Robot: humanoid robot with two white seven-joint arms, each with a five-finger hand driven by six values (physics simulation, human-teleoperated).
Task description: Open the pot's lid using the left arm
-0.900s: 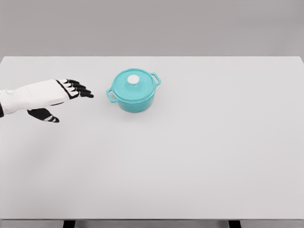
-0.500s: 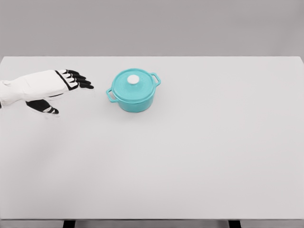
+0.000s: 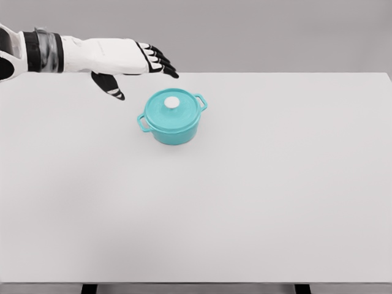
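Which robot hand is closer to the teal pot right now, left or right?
Left. The left robot hand hangs open above and left of the pot, clear of its lid. The right robot hand is out of view.

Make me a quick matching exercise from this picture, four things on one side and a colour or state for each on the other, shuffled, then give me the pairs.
Column 1:
1. round cast-iron pot
2. small round lid knob
3. left robot hand
4. flat rectangular table

Column 2:
A. pale grey, bears the pot
B. turquoise, lid on
C. white, atop the lid
D. open, raised above and left of the pot

Pairs: 1-B, 2-C, 3-D, 4-A
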